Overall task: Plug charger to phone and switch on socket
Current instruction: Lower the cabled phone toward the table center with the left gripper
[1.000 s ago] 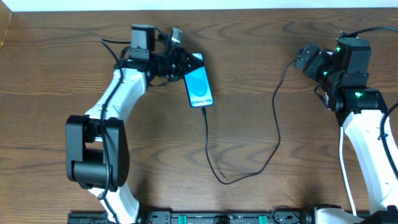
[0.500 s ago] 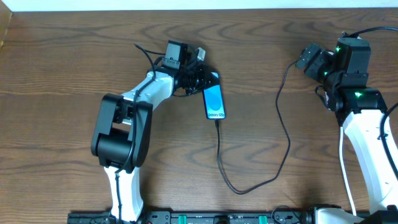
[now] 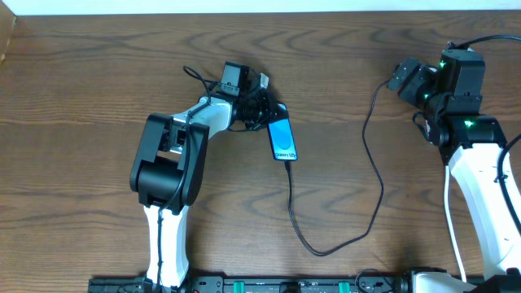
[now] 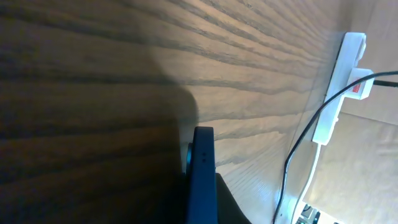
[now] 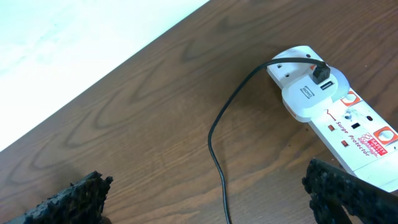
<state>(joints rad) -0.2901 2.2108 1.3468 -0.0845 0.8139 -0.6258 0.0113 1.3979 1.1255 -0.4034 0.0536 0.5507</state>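
Holding the phone [image 3: 282, 140] clamped at its far end in the left gripper [image 3: 267, 114], mid-table, with the charger [image 3: 291, 195] running from its near end. Hovering the right gripper [image 5: 208, 186], spread wide and empty, beside the socket [image 5: 336, 118].

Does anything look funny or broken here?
Nothing is broken or spilled. The phone is just crooked, pinched at its far end by the left pincer, and the charger loops loosely across the table.

Mid-table, phone [image 3: 282, 140] left of socket [image 5: 348, 130], charger [image 5: 211, 138] between them.
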